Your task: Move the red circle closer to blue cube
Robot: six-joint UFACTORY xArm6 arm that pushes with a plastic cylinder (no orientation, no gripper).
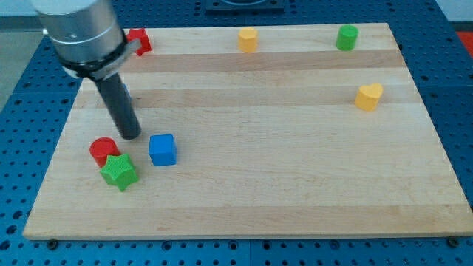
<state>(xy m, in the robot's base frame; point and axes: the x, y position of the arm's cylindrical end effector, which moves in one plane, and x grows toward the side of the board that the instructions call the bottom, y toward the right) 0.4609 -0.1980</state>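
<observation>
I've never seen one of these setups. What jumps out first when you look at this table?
The big silver and black arm at the view's upper left, whose dark rod ends with my tip on the wooden board. Right below it huddle the red circle, a green star touching it, and the blue cube slightly apart.

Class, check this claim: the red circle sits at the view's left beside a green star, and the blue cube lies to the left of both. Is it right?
One detail is wrong. The camera view shows the blue cube to the right of the red circle and green star, not the left. The rest stands.
</observation>
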